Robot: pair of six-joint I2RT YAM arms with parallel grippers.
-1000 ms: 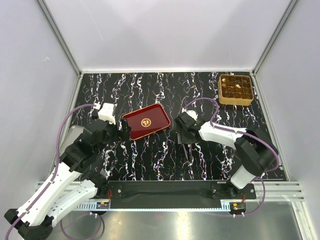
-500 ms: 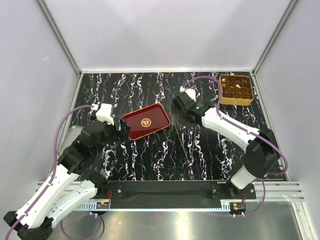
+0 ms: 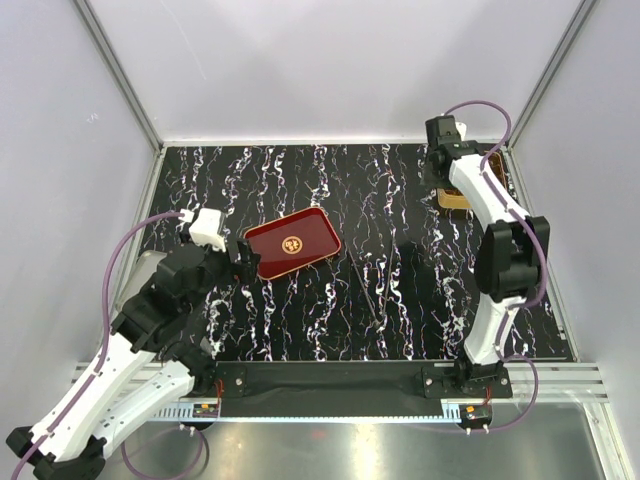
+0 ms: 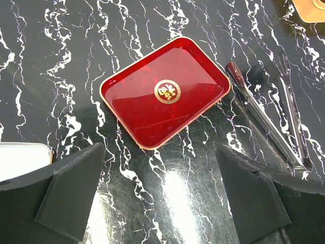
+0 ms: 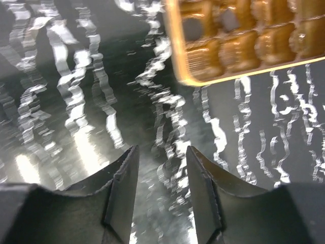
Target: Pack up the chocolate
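The red tray [image 3: 292,242] with a gold emblem lies empty left of centre; it also shows in the left wrist view [image 4: 165,91]. My left gripper [image 3: 240,262] is open and empty just short of the tray's near left corner [image 4: 160,152]. My right gripper [image 3: 437,168] is open and empty [image 5: 161,152] above bare table beside the golden box [image 5: 244,46], at the box's left edge. My arm hides most of the box [image 3: 452,200] in the top view. The box's compartments are blurred, so I cannot make out single chocolates.
Metal tongs [image 4: 264,122] lie on the table right of the tray, thin in the top view [image 3: 363,285]. A white-silver flat object [image 4: 25,157] sits at the table's left edge. White walls close in the table on three sides.
My right arm has swung from the table's middle, by the tongs, out to the far right corner beside the golden box. The tongs stay on the table. My left arm has hardly moved.
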